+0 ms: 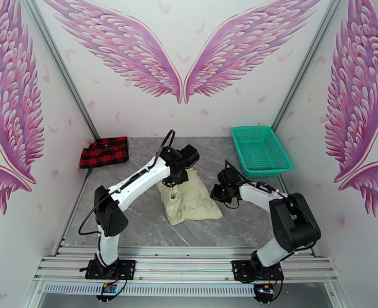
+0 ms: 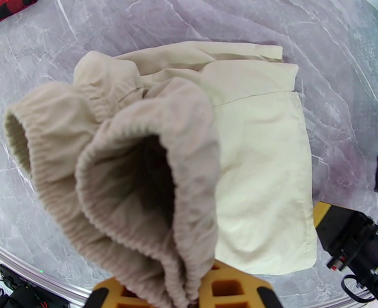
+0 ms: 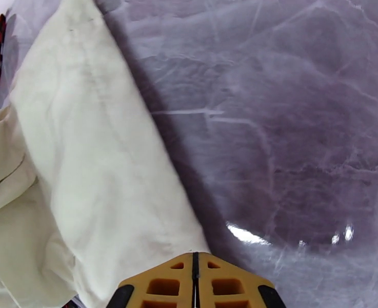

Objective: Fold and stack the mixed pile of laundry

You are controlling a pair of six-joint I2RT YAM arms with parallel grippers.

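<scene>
Mid-fold on the cream garment (image 1: 191, 204), by the look of it: lying at the middle of the surface (image 1: 137, 227), lower part flat and roughly squared, ribbed waistband end bunched and lifted off the flat part. Gripped at that bunched end by the left pincer (image 2: 189, 296), narrowly closed on the cloth, the band draped over its tips. Just beside the garment's right edge, the right pincer (image 3: 195, 278), pressed tight together with no cloth seen between the tips; hard to tell whether touching the hem. Already folded into a neat rectangle, the checked shirt (image 1: 104, 151), set at the far left corner, well apart from the work.

Likely next: carrying the lifted end across and laying it down over the flat part, square to its edges, then letting go without dragging the layers. Calls for a low, slow pass, given soft wrinkly cloth prone to sagging and sliding; worth pinning the flat half with the free arm. After that, stacking with the shirt, not yet done.

Further out: teal mesh basket (image 1: 260, 149) at the far right corner. Grey marbled surface, smooth and faintly glossy. Metal rail (image 1: 189, 265) along the near edge, carrying both arm bases. White walls (image 1: 181, 119) on three sides, painted with big pink feathered wings
</scene>
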